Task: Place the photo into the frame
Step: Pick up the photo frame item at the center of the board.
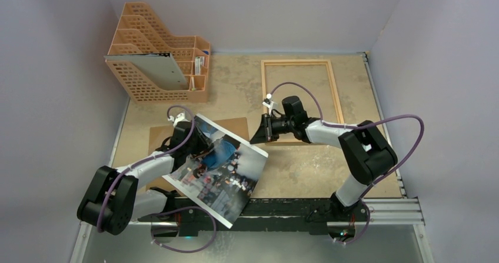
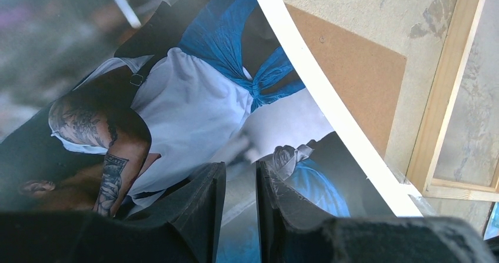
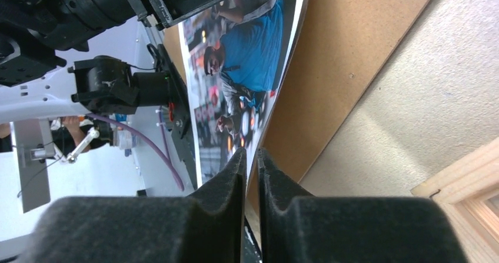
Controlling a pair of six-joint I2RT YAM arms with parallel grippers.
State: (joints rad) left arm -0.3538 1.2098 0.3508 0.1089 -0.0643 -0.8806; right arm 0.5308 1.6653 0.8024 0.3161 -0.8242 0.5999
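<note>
Worn tabletop (image 1: 294, 169) carries one backing panel (image 1: 235, 125), one wooden frame (image 1: 300, 63) lying flat and one orange file rack (image 1: 147, 75). Left gripper (image 2: 241, 192) is partly open over the single photo (image 1: 220, 172), tilted above the panel. Right gripper (image 3: 251, 175) is narrow at its edge, grip unclear.

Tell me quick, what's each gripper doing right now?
Left gripper: partly open over the photo, not holding it.
Right gripper: closed on the photo's edge, as far as can be seen.

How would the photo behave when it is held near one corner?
Probably floppy: in the right wrist view the edge of the photo bows over the brown board. Probably light: the right gripper seems to hold it tilted above the table. Its glossy face may slide between the pads.
</note>
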